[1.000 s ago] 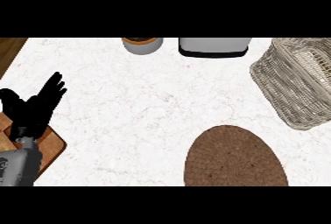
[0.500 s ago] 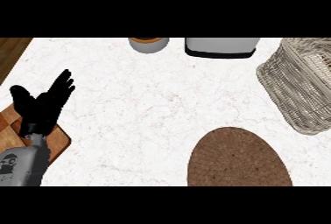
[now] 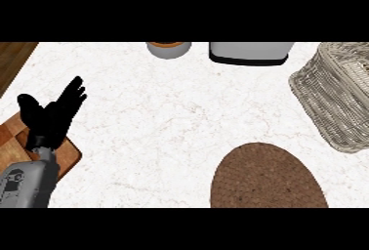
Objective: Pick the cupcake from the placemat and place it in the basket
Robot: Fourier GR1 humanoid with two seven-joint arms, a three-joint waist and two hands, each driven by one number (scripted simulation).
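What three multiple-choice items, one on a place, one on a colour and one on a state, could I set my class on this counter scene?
1. Where does the basket stand?
A. at the view's right edge
B. at the lower left
C. in the middle

2. What colour is the oval placemat?
A. green
B. brown
C. blue

3. How is the left hand?
A. shut in a fist
B. open, fingers straight
C. curled round a thing

Answers:
1 A, since its woven wall runs down the right edge.
2 B, since the mat is dark brown against the pale marble.
3 B, since the fingers spread straight and hold nothing.
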